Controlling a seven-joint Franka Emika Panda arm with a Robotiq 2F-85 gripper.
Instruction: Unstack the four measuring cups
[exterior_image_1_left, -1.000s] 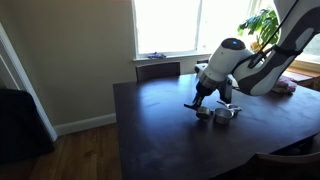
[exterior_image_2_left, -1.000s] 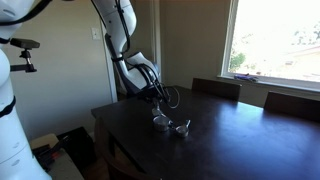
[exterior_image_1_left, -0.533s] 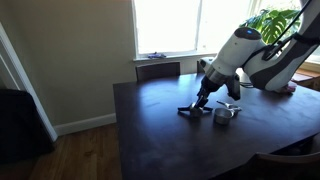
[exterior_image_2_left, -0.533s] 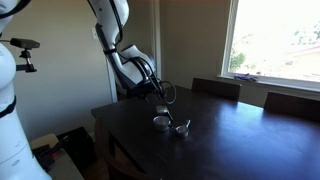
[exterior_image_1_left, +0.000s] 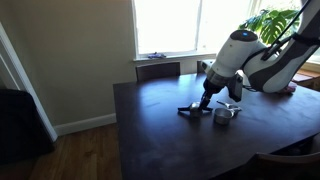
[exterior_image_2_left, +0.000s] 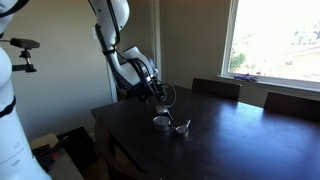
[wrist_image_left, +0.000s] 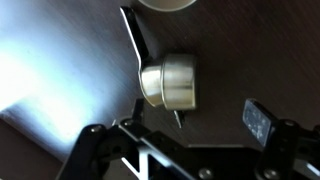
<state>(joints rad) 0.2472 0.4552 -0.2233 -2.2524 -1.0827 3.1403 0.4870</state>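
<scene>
The gripper is hovering with its fingers spread wide and nothing between them. A second ago it was down low at the table, and it is still low there. Two cups, still nested, are lying right beneath it, in line with the gap between the fingers, one handle pointing away. A third cup is sitting just beyond. One cup is probably separated now, but two others are still nested.

The arm is built of white rounded segments with dark grey rings at the joints, and beside the black gripper a thin black cable forms a loop.
</scene>
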